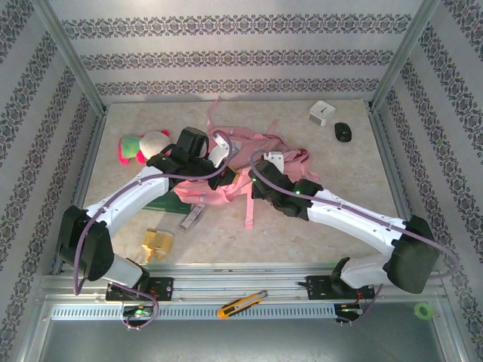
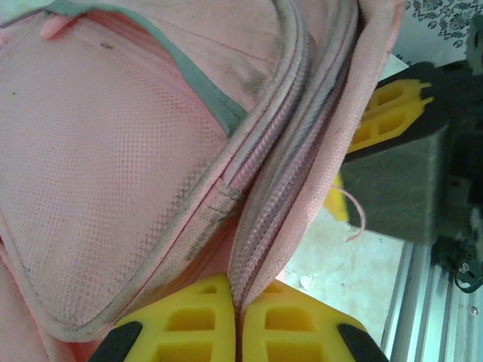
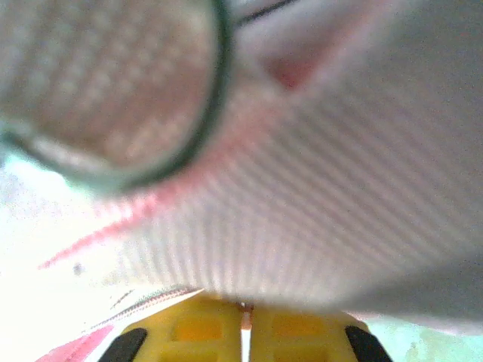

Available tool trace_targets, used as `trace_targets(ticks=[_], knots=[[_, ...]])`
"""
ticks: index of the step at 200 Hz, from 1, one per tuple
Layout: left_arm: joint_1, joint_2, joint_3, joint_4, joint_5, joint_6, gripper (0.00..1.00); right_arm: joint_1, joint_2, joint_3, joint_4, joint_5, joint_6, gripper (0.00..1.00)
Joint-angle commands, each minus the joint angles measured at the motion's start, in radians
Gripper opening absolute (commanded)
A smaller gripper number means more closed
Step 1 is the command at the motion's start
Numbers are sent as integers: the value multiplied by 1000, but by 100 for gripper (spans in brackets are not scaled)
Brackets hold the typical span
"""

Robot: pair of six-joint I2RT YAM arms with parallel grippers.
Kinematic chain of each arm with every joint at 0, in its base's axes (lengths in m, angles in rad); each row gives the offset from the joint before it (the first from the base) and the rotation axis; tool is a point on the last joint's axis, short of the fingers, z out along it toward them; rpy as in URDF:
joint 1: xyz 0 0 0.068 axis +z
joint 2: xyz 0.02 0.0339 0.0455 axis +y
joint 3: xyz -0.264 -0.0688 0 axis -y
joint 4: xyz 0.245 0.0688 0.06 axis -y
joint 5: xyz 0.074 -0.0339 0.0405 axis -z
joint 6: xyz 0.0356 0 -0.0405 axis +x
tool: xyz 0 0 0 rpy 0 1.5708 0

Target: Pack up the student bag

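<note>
One student bag (image 1: 235, 175), pink and soft, is lying crumpled at the middle of the table (image 1: 317, 241), its straps trailing toward the back wall and toward the near edge. From the left wrist its mesh pocket and a grey-edged zip seam (image 2: 260, 151) are showing close up.

The left gripper (image 2: 238, 305) is pinching that seam: its yellow fingers (image 2: 198, 317) are pressing together with the pink fabric running down between them. In the top view this gripper (image 1: 219, 177) is sitting on the bag's left part. The right gripper (image 3: 245, 320) is also clamping shut on the bag, a thin strip of pink cloth sitting between its yellow pads, with blurred fabric (image 3: 317, 188) hanging right above the lens. From above, it (image 1: 258, 179) is meeting the bag from the right, near the left one.

A pink, green and white plush toy (image 1: 139, 145) is lying left of the bag. A white box (image 1: 321, 113) and a small black object (image 1: 343, 132) are resting close together at the back right. A yellow item (image 1: 156, 243) is lying near the left arm's base, and a yellow utility knife (image 1: 241, 303) is lying on the front rail.
</note>
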Motion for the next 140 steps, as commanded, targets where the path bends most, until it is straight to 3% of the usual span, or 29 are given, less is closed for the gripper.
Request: trace_targets(ticks=[1, 48, 82, 112, 140], knots=[[13, -38, 21, -24, -16, 37, 0, -65, -100, -47, 8, -17, -54, 0], [18, -37, 31, -40, -22, 72, 0, -184, -179, -110, -10, -326, -159, 0], [19, -34, 39, -50, 13, 80, 0, -229, -172, -106, -24, -400, -202, 0], [22, -57, 24, -98, -32, 179, 0, -310, -190, -113, -67, -457, -241, 0], [26, -76, 12, -139, -77, 276, 0, -356, -194, -98, -89, -596, -324, 0]])
